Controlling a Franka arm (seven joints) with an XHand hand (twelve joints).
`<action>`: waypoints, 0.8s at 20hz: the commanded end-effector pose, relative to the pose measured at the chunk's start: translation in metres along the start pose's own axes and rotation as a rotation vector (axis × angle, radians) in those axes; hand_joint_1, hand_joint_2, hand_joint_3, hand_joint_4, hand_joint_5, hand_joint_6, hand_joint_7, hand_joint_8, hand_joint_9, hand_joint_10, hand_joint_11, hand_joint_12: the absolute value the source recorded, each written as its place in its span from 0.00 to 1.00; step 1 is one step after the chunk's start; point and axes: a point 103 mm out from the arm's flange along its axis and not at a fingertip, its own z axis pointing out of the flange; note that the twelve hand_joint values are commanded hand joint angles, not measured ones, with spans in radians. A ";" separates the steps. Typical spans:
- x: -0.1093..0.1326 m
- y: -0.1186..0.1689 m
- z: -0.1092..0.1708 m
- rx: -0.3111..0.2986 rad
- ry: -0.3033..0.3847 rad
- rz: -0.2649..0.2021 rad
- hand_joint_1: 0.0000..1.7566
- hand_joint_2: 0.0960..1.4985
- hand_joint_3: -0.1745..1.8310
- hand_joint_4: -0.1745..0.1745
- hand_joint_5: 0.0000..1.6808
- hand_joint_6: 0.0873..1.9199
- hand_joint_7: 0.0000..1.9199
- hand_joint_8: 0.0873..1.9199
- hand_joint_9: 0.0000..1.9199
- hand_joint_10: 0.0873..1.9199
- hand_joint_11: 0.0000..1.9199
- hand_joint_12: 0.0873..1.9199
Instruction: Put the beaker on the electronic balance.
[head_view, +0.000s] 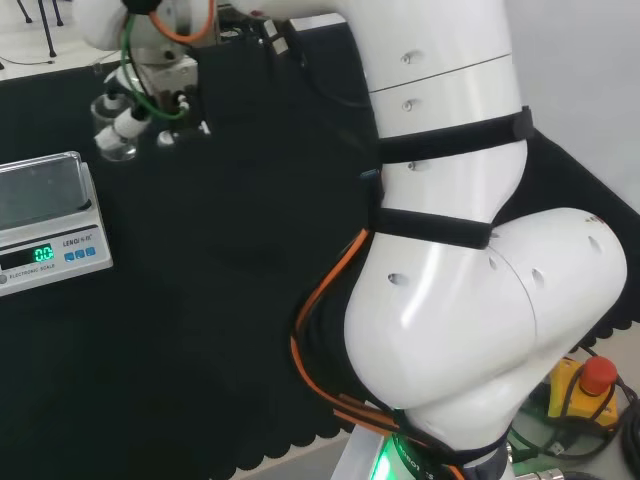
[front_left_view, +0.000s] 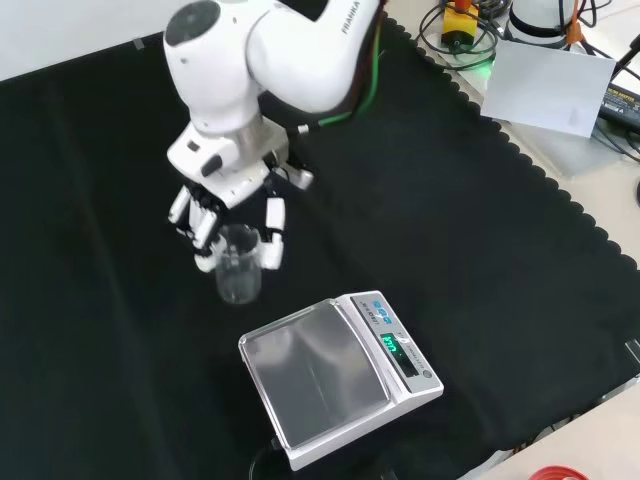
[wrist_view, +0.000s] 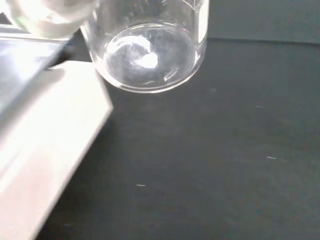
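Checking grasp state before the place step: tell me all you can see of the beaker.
The beaker is clear glass or plastic, cylindrical, upright and looks empty; the wrist view shows its round base with faint markings on the wall. The hand has fingers curled round its upper part. In the front view it sits up and left of the balance, not on the pan. Whether it touches the cloth is unclear.

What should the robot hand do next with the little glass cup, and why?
Probably carry the beaker sideways until it is over the balance. The hand has its fingers around the beaker, which is beside the steel pan, not above it, and the pan is bare.
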 end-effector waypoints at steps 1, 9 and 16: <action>0.052 0.009 -0.004 0.006 -0.010 -0.109 0.50 0.47 0.30 0.92 0.52 0.41 0.58 0.47 0.55 0.30 0.29 0.71; 0.111 0.006 0.003 0.040 -0.016 -0.282 0.50 0.47 0.31 0.92 0.53 0.41 0.59 0.47 0.55 0.30 0.29 0.71; 0.140 0.015 0.040 0.109 -0.009 -0.326 0.50 0.47 0.31 0.92 0.53 0.41 0.59 0.47 0.55 0.29 0.29 0.70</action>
